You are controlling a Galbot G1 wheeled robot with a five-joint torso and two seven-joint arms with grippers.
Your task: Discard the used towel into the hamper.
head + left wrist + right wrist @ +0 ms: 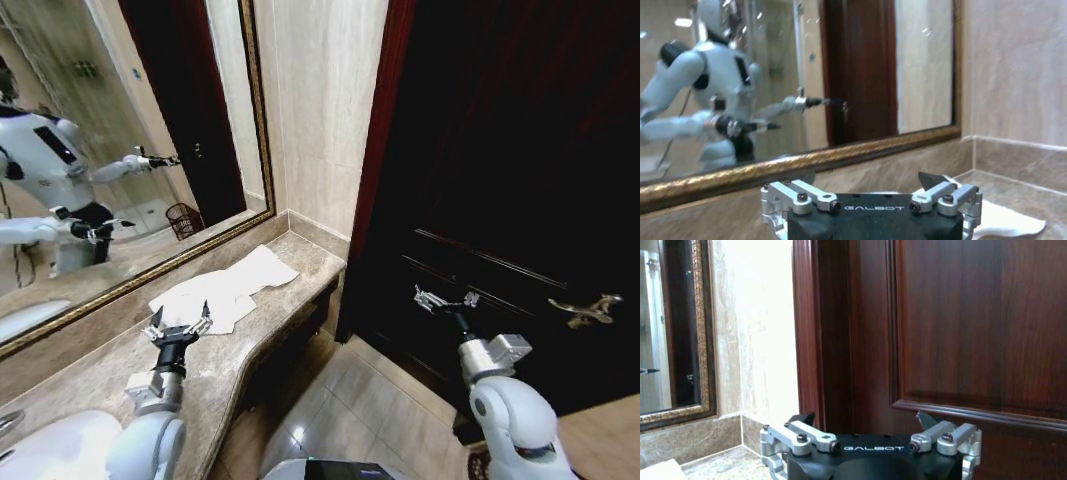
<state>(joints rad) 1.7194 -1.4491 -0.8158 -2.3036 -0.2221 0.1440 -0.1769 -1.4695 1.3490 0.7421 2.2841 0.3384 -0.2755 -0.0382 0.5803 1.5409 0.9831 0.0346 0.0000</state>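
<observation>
The used towel (225, 290) is white and lies crumpled and spread flat on the marble counter (235, 360), reaching toward the corner by the wall. My left gripper (180, 322) is open just short of the towel's near edge, holding nothing. In the left wrist view the left gripper (867, 177) points at the mirror, with the towel (1003, 222) off to one side. The hamper (184, 220) appears as a reflection in the mirror, a small dark open-weave basket on the floor. My right gripper (440, 298) is open and empty in front of the dark door.
A gold-framed mirror (120, 120) runs along the back of the counter. A white sink (50, 450) sits at the counter's near left. The dark wooden door (500, 150) with a brass handle (585, 308) stands to the right. Tiled floor (350, 400) lies between counter and door.
</observation>
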